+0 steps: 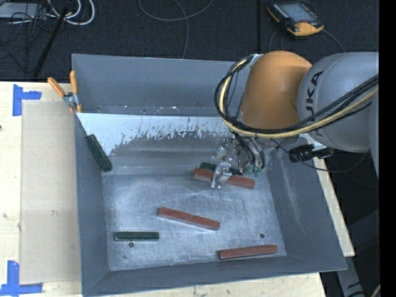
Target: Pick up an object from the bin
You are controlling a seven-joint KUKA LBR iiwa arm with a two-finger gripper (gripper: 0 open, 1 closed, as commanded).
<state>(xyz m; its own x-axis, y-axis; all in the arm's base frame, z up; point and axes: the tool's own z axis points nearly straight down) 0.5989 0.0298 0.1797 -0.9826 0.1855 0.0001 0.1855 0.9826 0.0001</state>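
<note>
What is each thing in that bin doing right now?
Gripper: down at the reddish-brown flat bar near the back.
Middle reddish-brown bar: lying flat.
Front-right reddish-brown bar: lying flat.
Front-left dark green bar: lying flat.
Left dark green bar: resting against the left wall.

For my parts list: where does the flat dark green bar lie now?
The flat dark green bar lies on the bin floor at the camera view's lower left, just left of the central reddish-brown bar.
</note>
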